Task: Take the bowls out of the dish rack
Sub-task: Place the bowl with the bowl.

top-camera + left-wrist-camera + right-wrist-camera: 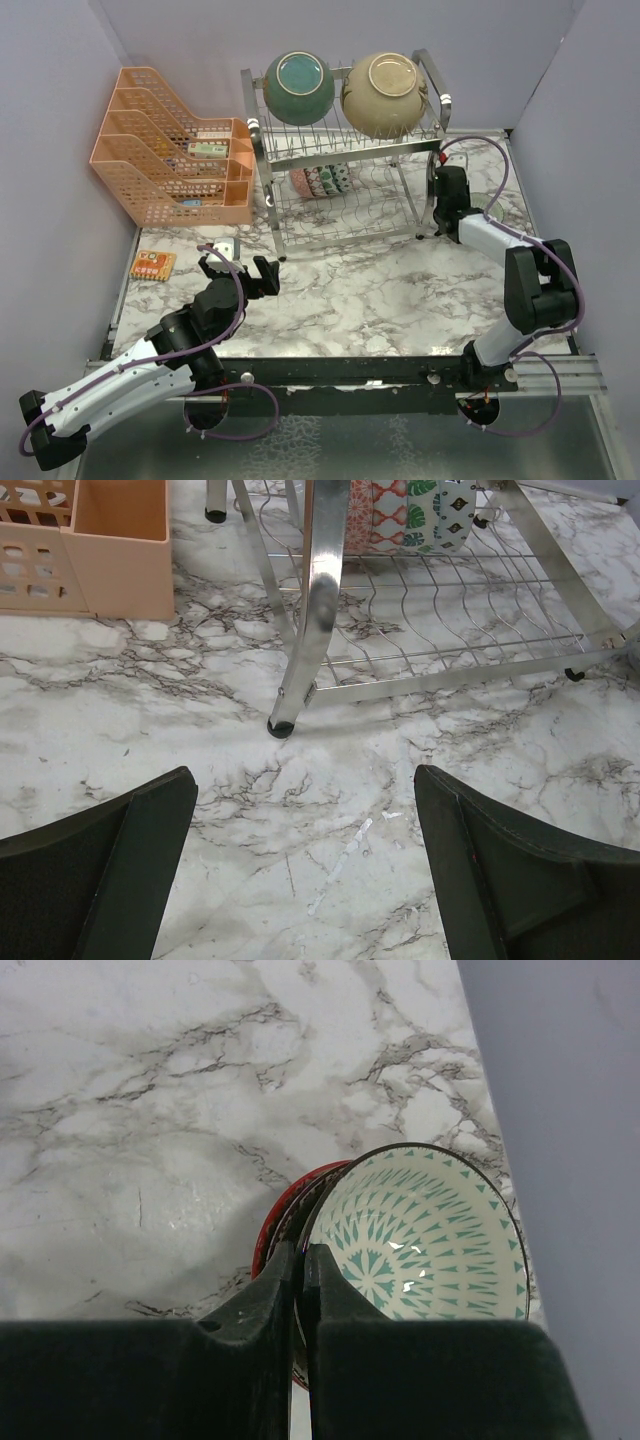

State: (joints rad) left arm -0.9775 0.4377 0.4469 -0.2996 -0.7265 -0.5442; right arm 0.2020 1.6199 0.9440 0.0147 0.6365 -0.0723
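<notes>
The dish rack (345, 215) stands at the back, with a teal bowl (300, 85) and a cream bowl (385, 92) on its top tier. Small patterned bowls (322, 180) stand on edge on the lower tier, and they show again as the patterned bowls (405, 510) behind the rack's leg (318, 600). My right gripper (301, 1255) is shut on the rim of a small white bowl with teal triangles (430, 1230), which lies against a red bowl (275, 1225) near the right wall. My left gripper (305, 820) hangs open over bare marble before the rack's front left leg.
An orange mesh organizer (170, 160) stands left of the rack, its corner (110, 550) close to the left gripper's view. A small orange card (152, 265) lies by the table's left edge. The right gripper (446, 205) sits just beside the rack's right legs.
</notes>
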